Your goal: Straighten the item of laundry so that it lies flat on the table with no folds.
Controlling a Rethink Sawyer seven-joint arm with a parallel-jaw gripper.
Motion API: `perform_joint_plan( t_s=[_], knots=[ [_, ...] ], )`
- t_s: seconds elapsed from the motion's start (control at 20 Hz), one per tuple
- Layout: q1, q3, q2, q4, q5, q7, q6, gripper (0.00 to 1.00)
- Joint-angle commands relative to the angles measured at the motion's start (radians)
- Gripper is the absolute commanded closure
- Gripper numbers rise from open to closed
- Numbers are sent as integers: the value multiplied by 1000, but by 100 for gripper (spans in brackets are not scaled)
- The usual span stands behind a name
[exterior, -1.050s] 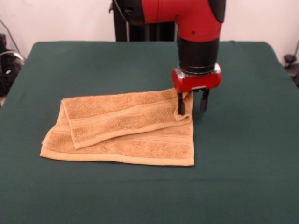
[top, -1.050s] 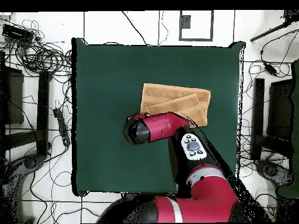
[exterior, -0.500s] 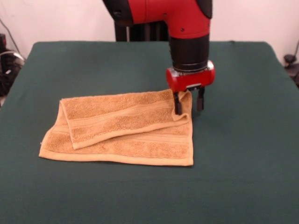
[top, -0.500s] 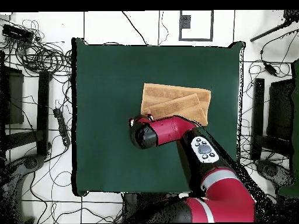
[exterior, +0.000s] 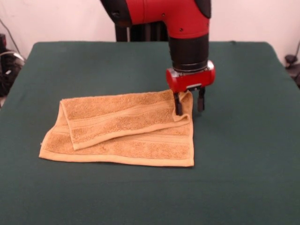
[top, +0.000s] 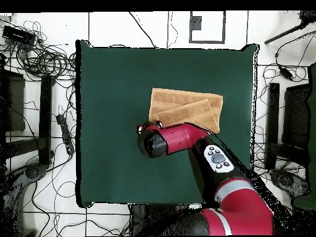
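Note:
The item of laundry (exterior: 117, 133) is an orange-tan towel lying left of centre on the green table (exterior: 93, 61). Its far half is folded over towards the front, so two layers overlap. My gripper (exterior: 189, 105) stands at the towel's far right corner. That corner is pushed up against one finger, a little above the cloth. In the overhead view the towel (top: 185, 102) lies just beyond the arm's wrist (top: 154, 142), which hides the gripper.
Wide bare green cloth surrounds the towel on every side, most of it to the right (exterior: 248, 117) and front. Cables and stands lie on the floor around the table (top: 43, 62).
The gripper has moved slightly left with the towel's corner against it. The whole towel has shifted a touch left. Almost nothing has moved in the last half second.

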Motion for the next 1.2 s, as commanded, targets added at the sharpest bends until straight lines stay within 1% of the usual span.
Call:
perform_joint_plan(
  t_s=[0.05,0.15,0.55,0.75,1.2],
  knots=[
    [-69,5,116,56,-61,-41,70,0],
    [-71,10,106,56,-54,-48,95,0],
    [-109,36,110,47,-55,-74,131,0],
    [-105,17,128,26,-59,-48,112,0],
    [-90,-11,133,-4,-47,-14,109,0]
  ],
)
